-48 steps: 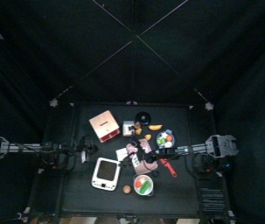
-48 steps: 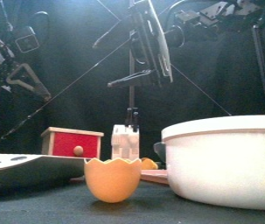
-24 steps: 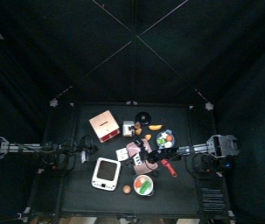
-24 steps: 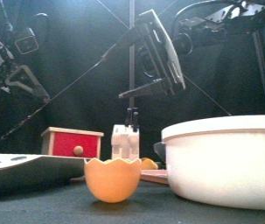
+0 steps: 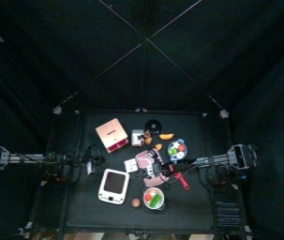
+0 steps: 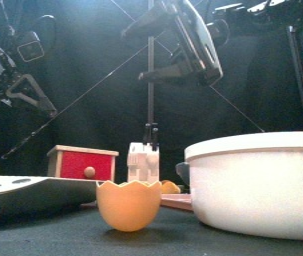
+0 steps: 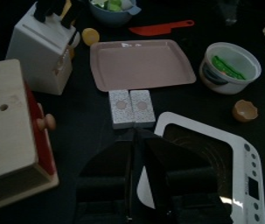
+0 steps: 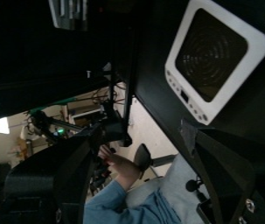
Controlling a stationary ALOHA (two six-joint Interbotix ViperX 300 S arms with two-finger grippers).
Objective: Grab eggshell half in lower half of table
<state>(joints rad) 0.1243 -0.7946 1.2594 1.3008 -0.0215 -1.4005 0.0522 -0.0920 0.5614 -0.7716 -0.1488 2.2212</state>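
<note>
Small tan-brown eggshell half (image 6: 128,205), jagged rim up, upright on black matte table (image 5: 84,183), in lower half, between white flat scale (image 5: 114,186) and round white dish (image 5: 155,198), just beside dish. Right gripper (image 6: 181,45) raised above clutter, jaws fully spread, empty; shell lies below and frontward of it. Left gripper (image 7: 141,171): jaw state unreadable, parked at left. Right arm judged nearer.

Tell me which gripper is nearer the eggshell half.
Right. The right gripper hangs just up and right of the eggshell half; the left gripper rests farther off at the table's left.
</note>
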